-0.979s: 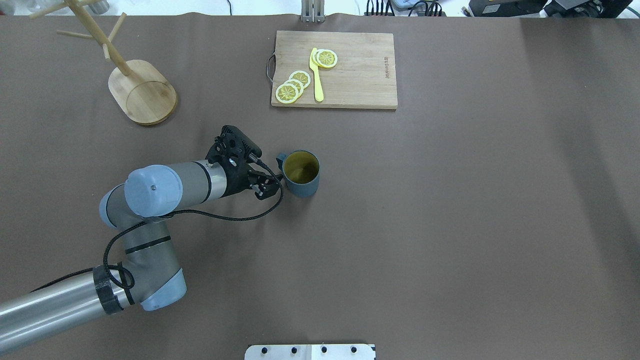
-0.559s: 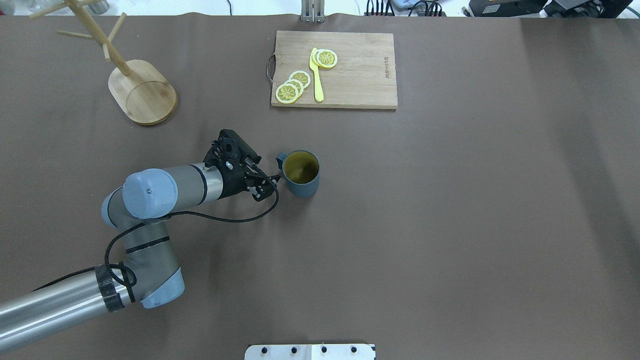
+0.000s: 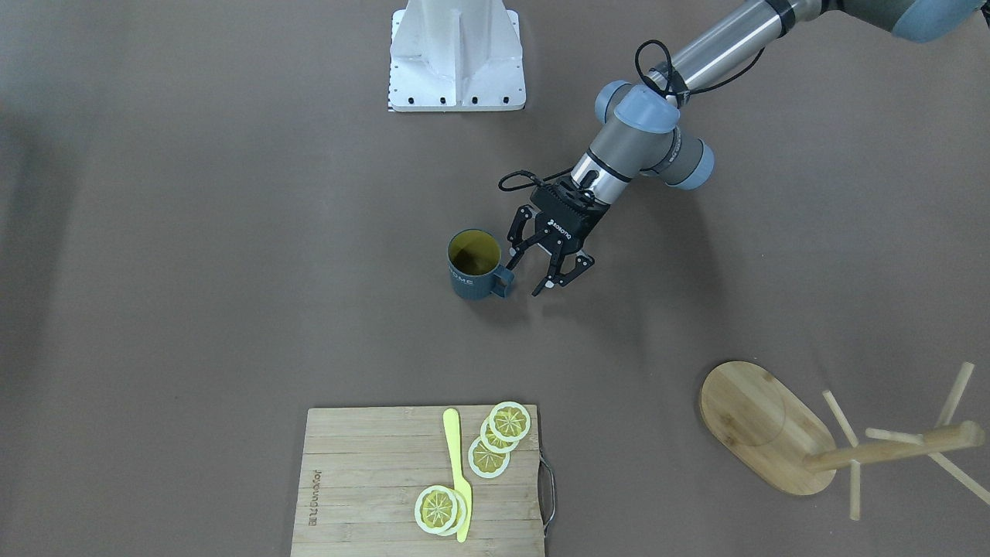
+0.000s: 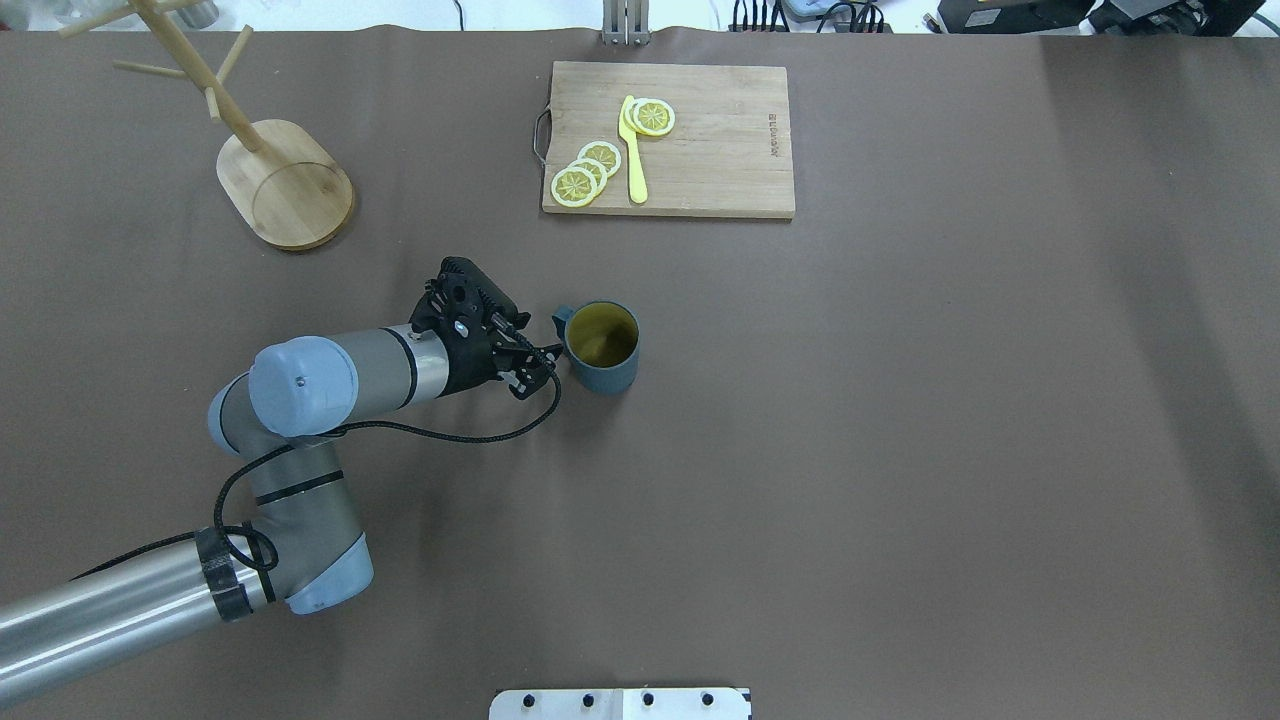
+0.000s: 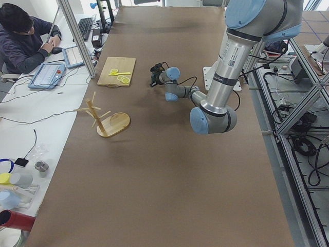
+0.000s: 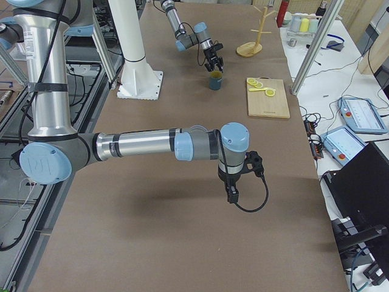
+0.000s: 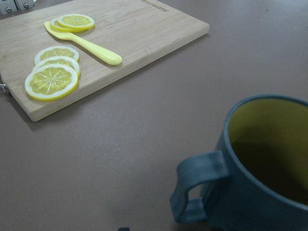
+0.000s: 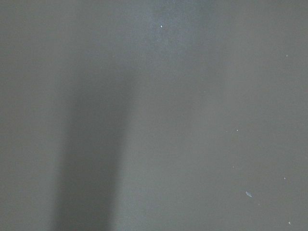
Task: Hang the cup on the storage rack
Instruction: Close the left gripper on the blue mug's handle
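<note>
The dark teal-blue cup [image 4: 600, 348] with a yellow inside stands upright mid-table. Its handle [image 4: 562, 318] points left and away from the robot. It also shows in the front view [image 3: 473, 267] and close up in the left wrist view [image 7: 260, 168]. My left gripper [image 4: 538, 370] is partly open and empty, low over the table just left of the cup, beside the handle and apart from it [image 3: 526, 278]. The bamboo storage rack [image 4: 285, 185] stands at the far left with bare pegs [image 3: 766, 425]. My right gripper [image 6: 233, 194] shows only in the right side view; it is open and empty.
A wooden cutting board [image 4: 668, 140] with lemon slices and a yellow knife [image 4: 633, 150] lies at the far middle. The robot's white base plate [image 3: 456, 54] sits at the near edge. The right wrist view shows only brown table surface.
My left gripper has hardly moved and is closing. The cup has not moved.
</note>
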Motion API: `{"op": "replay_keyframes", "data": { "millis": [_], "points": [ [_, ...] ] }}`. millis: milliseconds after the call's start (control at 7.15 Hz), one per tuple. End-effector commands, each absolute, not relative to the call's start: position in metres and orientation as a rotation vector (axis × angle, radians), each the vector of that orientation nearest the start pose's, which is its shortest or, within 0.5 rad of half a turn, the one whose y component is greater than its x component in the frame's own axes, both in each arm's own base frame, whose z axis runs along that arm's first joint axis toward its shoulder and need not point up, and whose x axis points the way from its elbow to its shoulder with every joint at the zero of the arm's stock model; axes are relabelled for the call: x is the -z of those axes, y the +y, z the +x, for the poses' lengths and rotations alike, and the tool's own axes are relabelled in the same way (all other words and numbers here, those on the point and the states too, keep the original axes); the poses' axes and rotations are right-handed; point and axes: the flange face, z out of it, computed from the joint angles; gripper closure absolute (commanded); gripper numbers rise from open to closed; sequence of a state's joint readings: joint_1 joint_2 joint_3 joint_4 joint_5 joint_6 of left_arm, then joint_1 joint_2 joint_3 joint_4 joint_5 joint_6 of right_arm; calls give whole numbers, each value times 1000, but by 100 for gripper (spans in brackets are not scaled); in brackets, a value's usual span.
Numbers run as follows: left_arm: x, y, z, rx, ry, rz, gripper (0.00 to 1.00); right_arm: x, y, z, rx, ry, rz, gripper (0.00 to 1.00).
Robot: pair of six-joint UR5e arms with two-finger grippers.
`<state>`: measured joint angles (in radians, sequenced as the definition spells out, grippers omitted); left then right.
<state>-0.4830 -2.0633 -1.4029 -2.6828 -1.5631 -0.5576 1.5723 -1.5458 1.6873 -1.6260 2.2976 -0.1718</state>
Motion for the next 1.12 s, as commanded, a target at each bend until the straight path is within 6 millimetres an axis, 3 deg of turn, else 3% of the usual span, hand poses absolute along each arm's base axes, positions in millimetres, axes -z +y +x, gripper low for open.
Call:
{"op": "replay_keyframes", "data": {
  "millis": [0, 419, 979],
  "points": [
    [-325, -439, 548, -428, 1058, 989, 44, -598, -505, 68, 194, -716, 145, 0],
    [-316, -444, 558, -426, 1060, 992, 47, -597, -505, 68, 194, -716, 146, 0],
    [-315, -445, 560, -394, 1078, 966, 66, -598, -504, 68, 194, -715, 145, 0]
  ]
}}
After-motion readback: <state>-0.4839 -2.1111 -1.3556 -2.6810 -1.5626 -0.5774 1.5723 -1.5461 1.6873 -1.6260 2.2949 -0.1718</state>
